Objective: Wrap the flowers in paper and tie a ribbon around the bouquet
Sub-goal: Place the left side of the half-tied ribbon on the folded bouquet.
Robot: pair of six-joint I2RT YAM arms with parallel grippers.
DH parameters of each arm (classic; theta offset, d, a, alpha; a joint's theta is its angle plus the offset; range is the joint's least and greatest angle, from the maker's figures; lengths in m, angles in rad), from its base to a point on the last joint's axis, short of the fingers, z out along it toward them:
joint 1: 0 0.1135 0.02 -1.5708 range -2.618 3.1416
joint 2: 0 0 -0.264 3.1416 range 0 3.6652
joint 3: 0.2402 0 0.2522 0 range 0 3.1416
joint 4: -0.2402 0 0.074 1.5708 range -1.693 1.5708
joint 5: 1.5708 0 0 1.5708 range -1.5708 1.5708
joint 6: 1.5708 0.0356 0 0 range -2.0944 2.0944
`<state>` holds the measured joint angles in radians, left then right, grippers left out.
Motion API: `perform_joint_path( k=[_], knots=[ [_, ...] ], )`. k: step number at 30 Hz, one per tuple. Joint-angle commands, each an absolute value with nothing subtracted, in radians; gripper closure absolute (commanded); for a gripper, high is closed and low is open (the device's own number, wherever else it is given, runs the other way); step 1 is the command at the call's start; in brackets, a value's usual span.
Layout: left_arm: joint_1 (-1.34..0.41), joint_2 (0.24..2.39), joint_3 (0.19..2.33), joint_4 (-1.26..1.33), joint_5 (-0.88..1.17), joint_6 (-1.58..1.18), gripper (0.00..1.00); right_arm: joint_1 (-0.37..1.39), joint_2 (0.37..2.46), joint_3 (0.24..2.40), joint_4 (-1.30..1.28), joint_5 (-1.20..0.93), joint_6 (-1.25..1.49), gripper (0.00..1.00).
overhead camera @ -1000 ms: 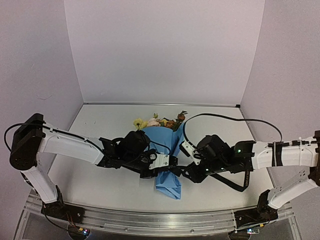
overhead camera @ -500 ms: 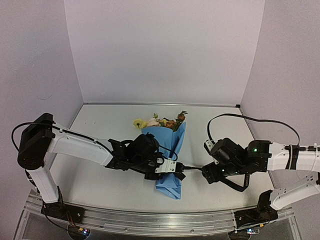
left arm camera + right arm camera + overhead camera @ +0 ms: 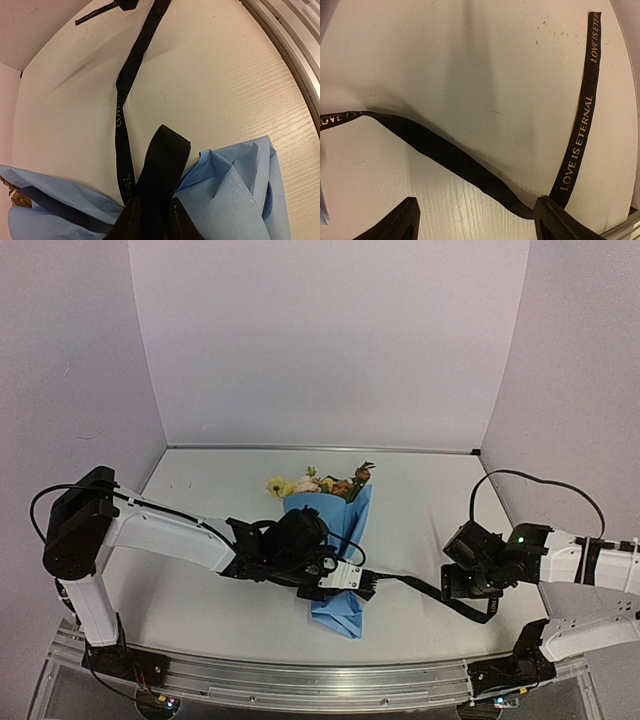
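Note:
The bouquet lies mid-table, a cone of light-blue paper (image 3: 335, 530) with the flowers (image 3: 315, 483) showing at its far, wide end. My left gripper (image 3: 365, 587) sits at the cone's narrow near end. In the left wrist view its fingers (image 3: 127, 222) stand close together with a fold of the black ribbon (image 3: 162, 160) filling the gap, next to the paper (image 3: 235, 195). The ribbon (image 3: 410, 583) runs right along the table toward my right gripper (image 3: 447, 580). That gripper (image 3: 480, 225) is open, and the ribbon (image 3: 450, 157) lies loose on the table beyond its fingertips.
A metal rail (image 3: 300, 680) runs along the near table edge and shows at the left wrist view's right side (image 3: 295, 40). The right arm's black cable (image 3: 530, 485) loops above it. Grey walls close in the back and both sides.
My right gripper has opened, let go of the ribbon and drawn back to the right. My left gripper slid a little right along the cone's narrow end, still on the ribbon.

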<state>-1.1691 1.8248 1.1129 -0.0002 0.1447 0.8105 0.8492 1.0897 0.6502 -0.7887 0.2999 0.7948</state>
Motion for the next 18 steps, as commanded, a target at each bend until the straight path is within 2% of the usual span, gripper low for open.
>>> perform_joint_path(
  k=[1,3,7,15,18],
  knots=[
    [-1.176,1.826,1.145,0.034,0.137,0.814,0.63,0.820,1.081,0.634,-0.808,0.344,0.905,0.18],
    [-1.176,1.815,1.128,0.063,0.138,0.810,0.55,0.814,1.087,0.633,-0.809,0.347,0.916,0.18],
    [-1.176,1.792,1.110,0.097,0.144,0.790,0.46,0.805,1.069,0.610,-0.818,0.397,0.945,0.18],
    [-1.176,1.736,1.079,0.125,0.190,0.735,0.34,0.721,1.035,0.537,-0.828,0.376,1.036,0.16],
    [-1.175,1.717,1.068,0.142,0.196,0.717,0.33,0.696,1.037,0.518,-0.828,0.365,1.067,0.16]
  ],
)
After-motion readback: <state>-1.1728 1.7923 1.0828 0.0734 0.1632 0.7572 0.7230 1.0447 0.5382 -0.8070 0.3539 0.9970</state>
